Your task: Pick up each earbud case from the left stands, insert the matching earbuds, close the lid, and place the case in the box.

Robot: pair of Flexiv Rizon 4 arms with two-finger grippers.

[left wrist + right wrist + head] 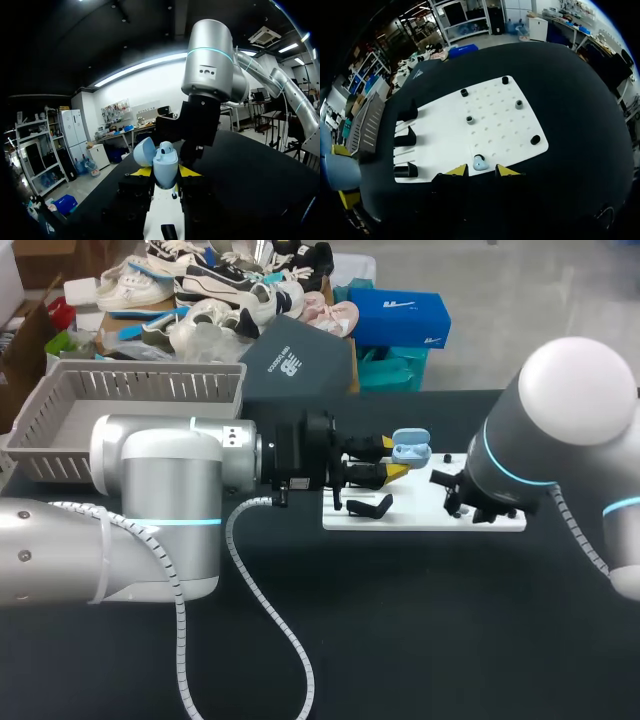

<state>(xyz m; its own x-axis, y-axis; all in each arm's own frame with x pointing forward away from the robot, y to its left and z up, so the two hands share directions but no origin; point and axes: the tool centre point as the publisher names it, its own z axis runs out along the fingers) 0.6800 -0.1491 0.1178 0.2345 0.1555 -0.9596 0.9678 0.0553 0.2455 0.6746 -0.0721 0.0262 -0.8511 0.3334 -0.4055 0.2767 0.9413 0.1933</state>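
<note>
My left gripper [396,462] is shut on a light blue earbud case [411,448] and holds it above the white board [420,517]. In the left wrist view the case [165,169] stands upright between the yellow fingertips [142,172], lid [145,151] open, with one earbud [166,147] seated inside. My right gripper [481,171] hovers low at the board's [495,125] near edge. A light blue earbud [480,162] sits on the board between its open fingers, which do not clearly touch it. In the head view the right arm [520,440] hides that gripper.
Three black stands [405,139] line the board's left side, all bare. Several small pegs [519,104] dot the board's right half. A grey slatted basket [130,390] stands at the table's back left. The left arm's cable [270,590] loops over the dark tabletop.
</note>
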